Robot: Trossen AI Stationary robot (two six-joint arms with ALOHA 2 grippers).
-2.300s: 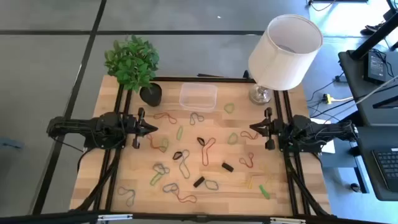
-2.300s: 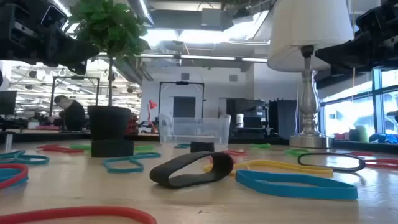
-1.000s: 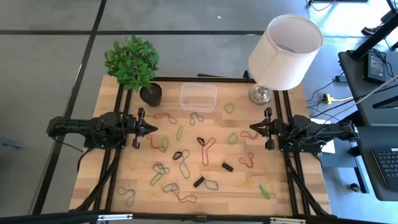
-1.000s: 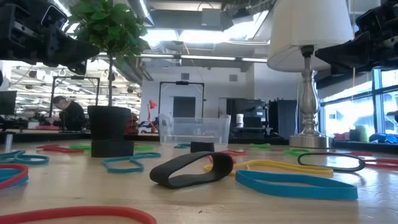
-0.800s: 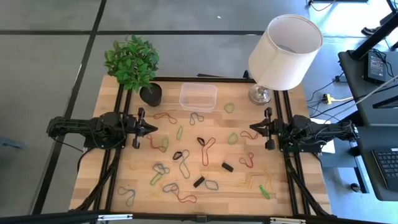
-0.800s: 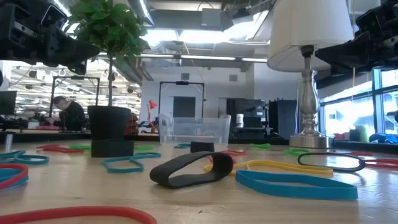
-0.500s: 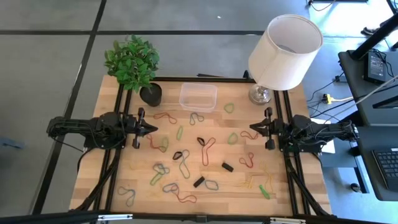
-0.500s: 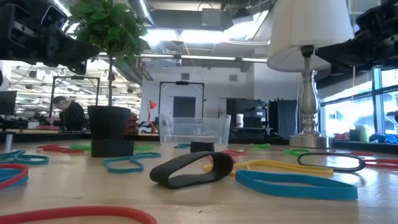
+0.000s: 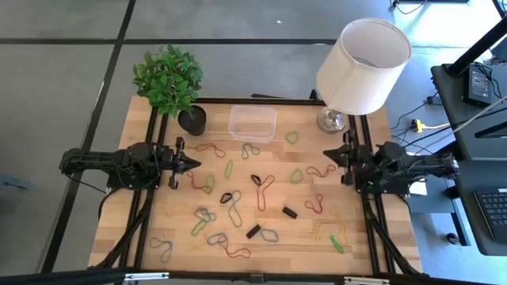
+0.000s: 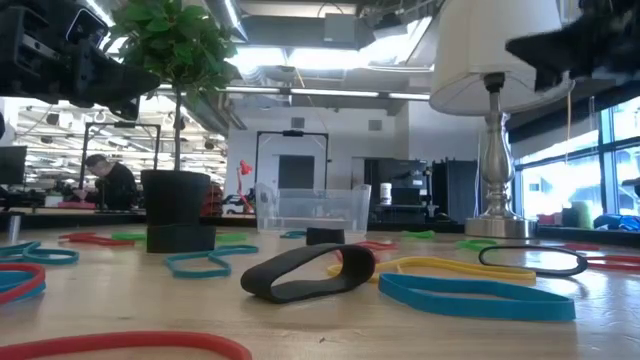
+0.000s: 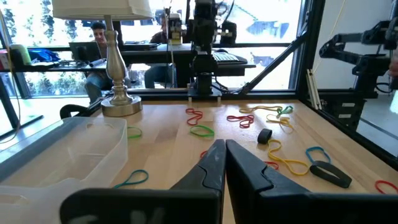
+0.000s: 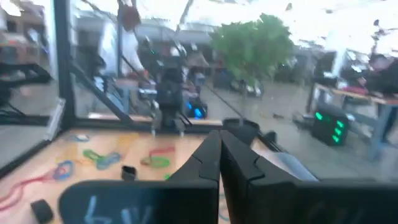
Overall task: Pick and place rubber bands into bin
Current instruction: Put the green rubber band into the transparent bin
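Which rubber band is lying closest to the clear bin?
The blue rubber band, just below the bin in the high view. The green one sits farther off to its right.

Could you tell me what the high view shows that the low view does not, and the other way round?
Only the high view shows the whole table, both arms, and each closed tool: the left tool and the right tool, both empty above the scattered rubber bands.

Only the low view shows the room behind, with a seated person, and the bands from the side, such as a black loop.

Both show the clear bin with nothing visible inside it, the potted plant and the lamp.
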